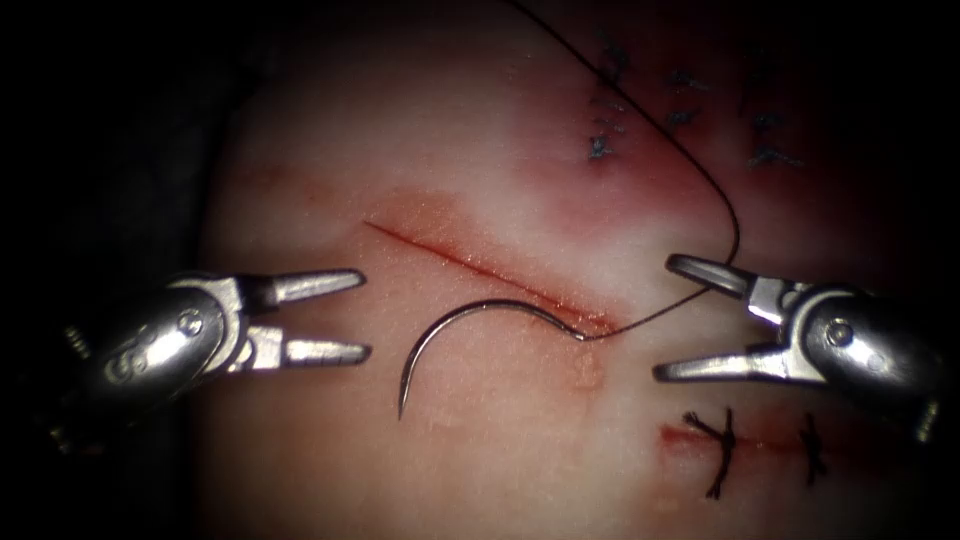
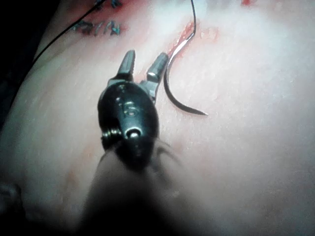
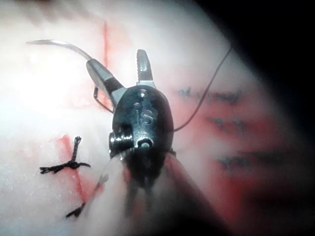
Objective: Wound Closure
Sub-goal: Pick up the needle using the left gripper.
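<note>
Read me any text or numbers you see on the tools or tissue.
Left tool: engraved marks on its body, too blurred to read.
Right tool: marks on its body, seen in its wrist view, reading "IS".
Tissue: blue stitches, no letters.

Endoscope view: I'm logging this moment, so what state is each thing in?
Left arm's steel needle driver: jaws open, holding nothing.
Right arm's steel needle driver: jaws open, holding nothing; thread passes its upper jaw.
Curved steel needle: free, lying on the tissue below the cut.
Dark thread: slack, attached to the needle.
Long red cut: unstitched.
Short cut: two dark stitches.
</note>
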You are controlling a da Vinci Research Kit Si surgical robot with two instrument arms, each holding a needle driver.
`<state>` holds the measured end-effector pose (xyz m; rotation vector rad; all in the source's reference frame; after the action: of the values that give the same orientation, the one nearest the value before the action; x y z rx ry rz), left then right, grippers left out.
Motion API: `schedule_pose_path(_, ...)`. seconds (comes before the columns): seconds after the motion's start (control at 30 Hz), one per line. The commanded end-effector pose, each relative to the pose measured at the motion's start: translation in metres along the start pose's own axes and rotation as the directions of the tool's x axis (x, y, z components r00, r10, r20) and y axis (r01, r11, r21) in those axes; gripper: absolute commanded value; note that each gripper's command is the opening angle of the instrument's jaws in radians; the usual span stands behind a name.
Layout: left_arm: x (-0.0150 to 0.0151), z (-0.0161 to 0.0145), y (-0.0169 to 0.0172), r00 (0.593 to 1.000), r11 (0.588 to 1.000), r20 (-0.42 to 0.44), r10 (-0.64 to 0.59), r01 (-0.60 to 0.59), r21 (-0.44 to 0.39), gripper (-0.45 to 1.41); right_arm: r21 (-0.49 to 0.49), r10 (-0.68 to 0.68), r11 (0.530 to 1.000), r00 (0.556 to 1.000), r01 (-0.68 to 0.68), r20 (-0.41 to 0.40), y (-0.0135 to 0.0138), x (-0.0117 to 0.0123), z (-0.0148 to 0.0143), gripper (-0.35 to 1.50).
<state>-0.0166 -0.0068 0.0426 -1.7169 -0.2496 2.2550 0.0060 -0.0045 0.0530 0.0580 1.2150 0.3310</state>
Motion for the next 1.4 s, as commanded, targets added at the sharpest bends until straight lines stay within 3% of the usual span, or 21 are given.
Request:
schedule_pose_path(0.03,-0.0001,0.0007,-0.0006,1.000,1.000,-0.001,0.003,-0.003,0.001,0.62,0.001,-0.001,1.000,1.000,0.001,-0.001,0.0003,-0.0001,0.0007,0.77)
schedule_pose_path(0.2,0.0000,0.0009,-0.0005,1.000,1.000,0.001,0.002,-0.002,0.004,0.62,0.001,0.000,1.000,1.000,0.000,-0.001,0.0003,-0.0001,0.0007,0.79)
schedule_pose_path(0.5,-0.0002,0.0030,0.0003,0.988,0.993,0.133,-0.080,0.066,0.100,0.62,-0.002,-0.001,1.000,1.000,0.001,0.004,0.0002,0.0000,0.0004,0.81)
schedule_pose_path(0.57,-0.0009,0.0045,0.0009,0.972,0.982,0.198,-0.124,0.091,0.168,0.62,-0.020,0.001,1.000,1.000,0.000,0.026,0.0001,0.0002,0.0005,0.83)
schedule_pose_path(0.87,-0.0031,0.0064,0.0014,0.926,0.957,0.335,-0.177,0.082,0.278,0.66,-0.022,0.002,1.000,0.999,-0.001,0.038,-0.0001,0.0003,0.0008,0.84)
schedule_pose_path(1.0,-0.0039,0.0065,0.0021,0.873,0.950,0.445,-0.198,0.059,0.306,0.72,-0.022,0.002,1.000,0.999,-0.001,0.038,-0.0003,0.0005,0.0007,0.84)
schedule_pose_path(1.4,-0.0058,0.0070,0.0026,0.825,0.931,0.507,-0.251,0.062,0.361,0.76,-0.033,0.004,0.999,0.998,-0.002,0.070,-0.0005,0.0006,0.0012,0.86)
